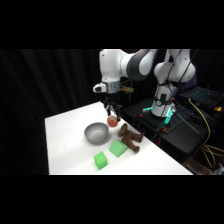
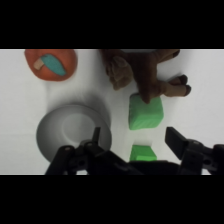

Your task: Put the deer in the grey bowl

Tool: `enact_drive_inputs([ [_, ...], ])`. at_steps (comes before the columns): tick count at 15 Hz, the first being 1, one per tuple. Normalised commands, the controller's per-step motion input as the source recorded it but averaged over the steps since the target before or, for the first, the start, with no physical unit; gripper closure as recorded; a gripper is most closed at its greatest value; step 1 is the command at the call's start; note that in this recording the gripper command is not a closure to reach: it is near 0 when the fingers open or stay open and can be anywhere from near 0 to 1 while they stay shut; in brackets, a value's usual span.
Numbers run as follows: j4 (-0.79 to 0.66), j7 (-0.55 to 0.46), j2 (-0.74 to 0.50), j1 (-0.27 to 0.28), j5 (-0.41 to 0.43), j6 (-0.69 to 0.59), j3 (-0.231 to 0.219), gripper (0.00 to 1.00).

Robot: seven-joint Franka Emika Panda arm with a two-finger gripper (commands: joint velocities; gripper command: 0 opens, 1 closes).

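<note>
Deer (image 2: 142, 70) getting cropped by wrist view's top edge, leaning on green block (image 2: 145, 111). Claw (image 2: 134, 137) hanging released, empty. Red-orange object (image 2: 50, 63) sitting beside grey bowl (image 2: 70, 131).

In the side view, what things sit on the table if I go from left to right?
Grey bowl → lower green block → red-orange round object → upper green block → deer.

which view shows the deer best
The wrist view: the deer fills the upper middle, its limbs distinct, one lying against a green block, though its top is cut off by the frame edge. The side view shows the whole deer, but only as a small dark shape right of the bowl.
</note>
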Motion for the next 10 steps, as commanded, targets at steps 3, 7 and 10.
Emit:
enact_drive_inputs([
  [3,-0.29,-0.34,-0.05,0.023,0.229,0.37,0.033,0.00],
  [7,-0.16,-0.22,0.08,0.063,0.169,0.34,0.084,0.00],
  [10,-0.10,0.05,0.19,0.088,-0.093,0.40,0.117,0.00],
])
